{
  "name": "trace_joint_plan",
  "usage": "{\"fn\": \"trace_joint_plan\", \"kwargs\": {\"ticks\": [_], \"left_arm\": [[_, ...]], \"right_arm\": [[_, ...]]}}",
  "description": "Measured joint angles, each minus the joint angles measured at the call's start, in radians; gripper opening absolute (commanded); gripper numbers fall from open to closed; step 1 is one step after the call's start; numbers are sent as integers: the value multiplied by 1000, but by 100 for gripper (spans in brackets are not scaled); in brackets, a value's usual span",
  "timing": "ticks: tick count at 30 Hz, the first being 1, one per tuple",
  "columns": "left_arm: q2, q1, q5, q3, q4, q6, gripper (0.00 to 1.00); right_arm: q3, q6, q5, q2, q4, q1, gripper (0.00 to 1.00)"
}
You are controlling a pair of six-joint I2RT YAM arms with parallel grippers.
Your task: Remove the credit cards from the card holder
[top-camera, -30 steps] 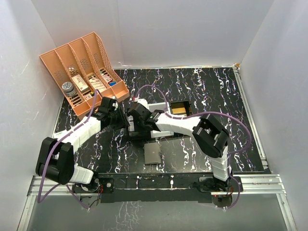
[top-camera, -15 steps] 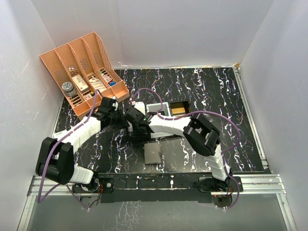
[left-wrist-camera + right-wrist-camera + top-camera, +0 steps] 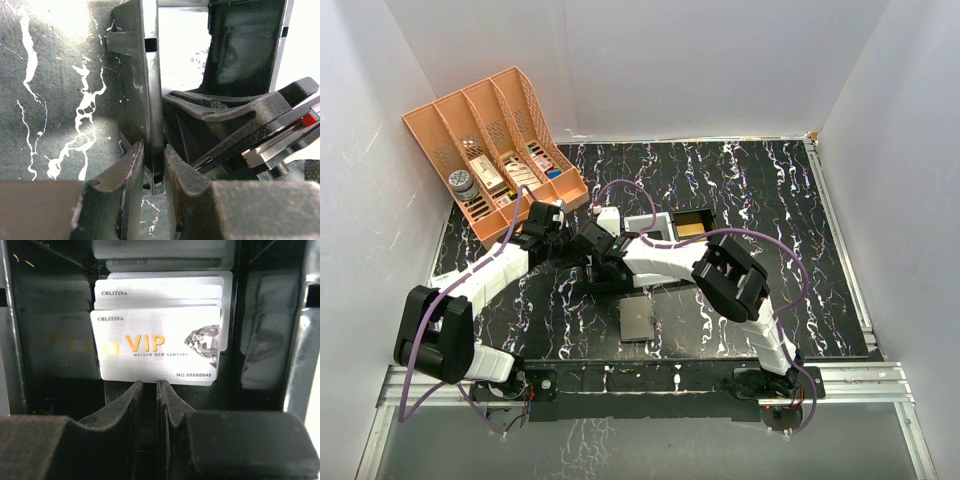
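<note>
Left claw [image 3: 152, 165]: clamped on a card holder [image 3: 149, 90] panel's upright edge, plain only in its wrist view
Right claw [image 3: 149, 392]: fingers nearly together at the front card's [image 3: 157, 347] near edge; grip could not be told
Credit cards [image 3: 165, 289]: pale stack in the holder's pocket, seen by both wrists
Top view: one dark card [image 3: 636, 322] lay loose on the desk [image 3: 770, 190], nearer than both claws

Your right claw [image 3: 150, 385] shifts left over the card holder [image 3: 150, 90], nearing your left claw [image 3: 154, 150]; its elbow follows.
</note>
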Motion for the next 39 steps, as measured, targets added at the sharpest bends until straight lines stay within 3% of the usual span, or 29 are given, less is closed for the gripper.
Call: {"fn": "trace_joint_plan", "kwargs": {"ticks": [26, 33, 39], "left_arm": [[-2, 0, 19, -10, 20, 9, 20], [-19, 0, 16, -14, -8, 9, 30], [-66, 0, 11, -14, -32, 0, 51]], "right_arm": [[64, 15, 19, 24, -6, -25, 19], [93, -11, -8, 22, -11, -28, 28], [71, -29, -43, -66, -54, -29, 36]]}}
